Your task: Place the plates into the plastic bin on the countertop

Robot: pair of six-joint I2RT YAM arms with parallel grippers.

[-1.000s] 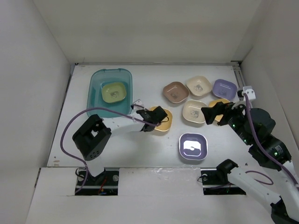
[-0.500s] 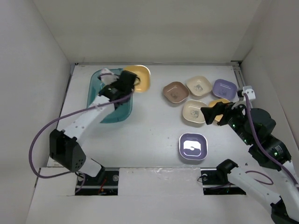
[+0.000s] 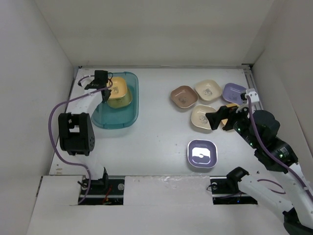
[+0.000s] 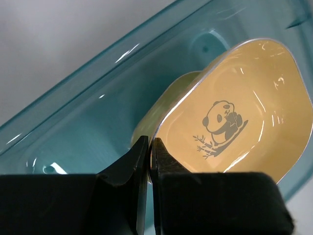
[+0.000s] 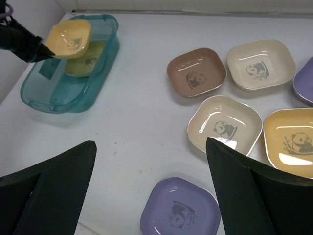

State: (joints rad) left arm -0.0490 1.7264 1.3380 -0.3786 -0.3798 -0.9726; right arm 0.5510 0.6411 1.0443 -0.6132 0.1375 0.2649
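My left gripper [image 3: 107,93] [image 4: 149,143] is shut on the rim of a yellow-orange plate [image 3: 119,93] [image 4: 234,117] [image 5: 71,38]. It holds that plate tilted over the teal plastic bin [image 3: 128,115] [image 4: 73,122] [image 5: 49,93]. A green plate [image 4: 160,106] [image 5: 89,62] lies in the bin beneath it. My right gripper [image 3: 221,117] [image 5: 150,147] hangs open above the countertop, over a cream plate [image 3: 202,117] [image 5: 224,125] and a lavender plate [image 3: 202,153] [image 5: 181,210]. A second yellow-orange plate [image 5: 292,142] lies to its right.
A brown-pink plate [image 3: 184,96] [image 5: 196,71], a cream plate [image 3: 208,90] [image 5: 260,63] and a lavender plate [image 3: 234,92] sit in a row at the back right. White walls enclose the countertop [image 3: 156,127]. The bin stands near the left wall.
The left arm has carried the yellow-orange plate from the table's middle up and left to over the bin. The right gripper has shifted slightly left and stays open.
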